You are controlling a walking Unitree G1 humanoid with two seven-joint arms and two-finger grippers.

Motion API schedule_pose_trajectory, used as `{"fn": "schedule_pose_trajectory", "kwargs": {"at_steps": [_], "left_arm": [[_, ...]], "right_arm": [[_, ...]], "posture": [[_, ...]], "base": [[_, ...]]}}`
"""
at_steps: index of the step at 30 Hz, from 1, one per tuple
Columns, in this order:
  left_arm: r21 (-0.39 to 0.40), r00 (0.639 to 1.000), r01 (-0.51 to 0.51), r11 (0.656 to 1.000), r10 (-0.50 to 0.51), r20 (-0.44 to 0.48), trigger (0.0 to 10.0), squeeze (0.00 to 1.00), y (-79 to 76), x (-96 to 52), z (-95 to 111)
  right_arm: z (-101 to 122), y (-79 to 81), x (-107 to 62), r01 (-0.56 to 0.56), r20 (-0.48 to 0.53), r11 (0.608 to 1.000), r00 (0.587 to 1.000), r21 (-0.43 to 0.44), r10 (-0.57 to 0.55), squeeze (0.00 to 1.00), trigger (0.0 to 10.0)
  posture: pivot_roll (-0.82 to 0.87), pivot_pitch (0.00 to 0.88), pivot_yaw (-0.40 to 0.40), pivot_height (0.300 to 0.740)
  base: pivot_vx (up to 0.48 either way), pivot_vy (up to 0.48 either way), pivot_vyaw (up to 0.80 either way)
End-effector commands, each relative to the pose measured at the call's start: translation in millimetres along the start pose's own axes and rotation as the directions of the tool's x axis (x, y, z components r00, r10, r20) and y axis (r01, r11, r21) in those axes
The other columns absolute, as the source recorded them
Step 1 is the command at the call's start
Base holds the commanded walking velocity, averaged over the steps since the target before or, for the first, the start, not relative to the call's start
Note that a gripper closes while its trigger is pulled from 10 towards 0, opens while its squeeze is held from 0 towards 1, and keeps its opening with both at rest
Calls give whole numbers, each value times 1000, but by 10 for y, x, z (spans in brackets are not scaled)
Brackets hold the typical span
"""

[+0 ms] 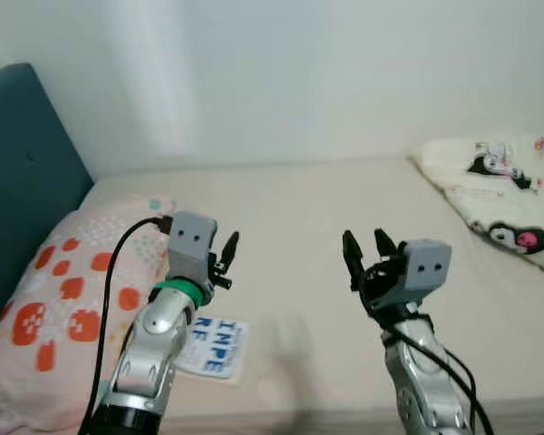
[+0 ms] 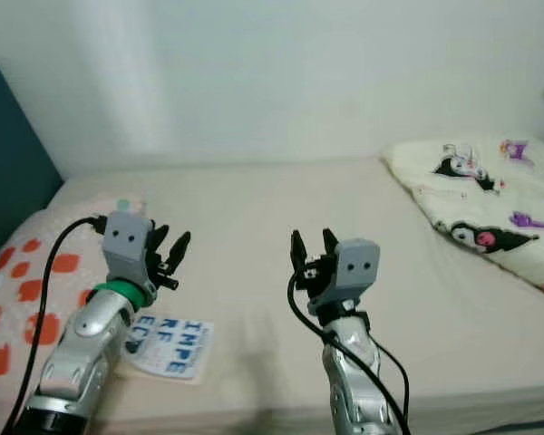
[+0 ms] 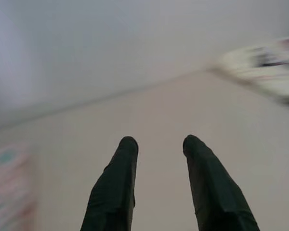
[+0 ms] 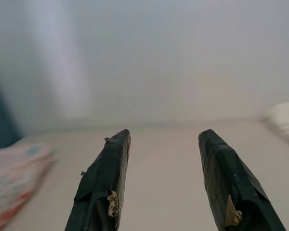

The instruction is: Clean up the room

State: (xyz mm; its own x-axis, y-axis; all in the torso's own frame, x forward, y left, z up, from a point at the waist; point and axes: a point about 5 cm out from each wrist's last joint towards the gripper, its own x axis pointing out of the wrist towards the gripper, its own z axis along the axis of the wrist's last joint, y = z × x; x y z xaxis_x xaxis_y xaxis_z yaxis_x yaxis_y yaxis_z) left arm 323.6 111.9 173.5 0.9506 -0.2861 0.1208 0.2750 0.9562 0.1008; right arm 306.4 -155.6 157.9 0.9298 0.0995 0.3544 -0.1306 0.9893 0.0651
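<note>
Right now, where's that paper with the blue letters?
The paper with blue letters lies flat on the bed, robot's left, beside the pillow, partly under the left gripper.

White wall [image 1: 299,72], teal headboard [image 1: 18,172] (left side).

**Silver arms, grey wrists, black fingers**

Both arms are silver with grey box wrist housings. The left gripper [image 1: 225,260] has a green collar and black cable; the right gripper [image 1: 366,256] has long black fingers [image 4: 104,185], scuffed pale near their base.

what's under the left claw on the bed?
A white packet with blue letters lies flat on the bed, beside the pillow. The left claw and its arm cover one end.
</note>
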Motion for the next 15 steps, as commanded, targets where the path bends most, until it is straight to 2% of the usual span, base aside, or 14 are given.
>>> {"fn": "schedule_pose_trajectory", "kwargs": {"at_steps": [1,15], "left_arm": [[17,1000,-17,1000,17,-11,10000,0,64,-25,-25],[18,1000,-13,1000,13,-14,10000,0,65,-29,-24]], "right_arm": [[-14,56,-10,-12,-2,1000,1000,9,12,0,10000],[-21,67,-25,-11,-4,1000,1000,12,11,0,10000]], "posture": [[-157,2,111,740],[-157,9,117,740]], "base": [[0,-345,0],[0,-340,0]]}}
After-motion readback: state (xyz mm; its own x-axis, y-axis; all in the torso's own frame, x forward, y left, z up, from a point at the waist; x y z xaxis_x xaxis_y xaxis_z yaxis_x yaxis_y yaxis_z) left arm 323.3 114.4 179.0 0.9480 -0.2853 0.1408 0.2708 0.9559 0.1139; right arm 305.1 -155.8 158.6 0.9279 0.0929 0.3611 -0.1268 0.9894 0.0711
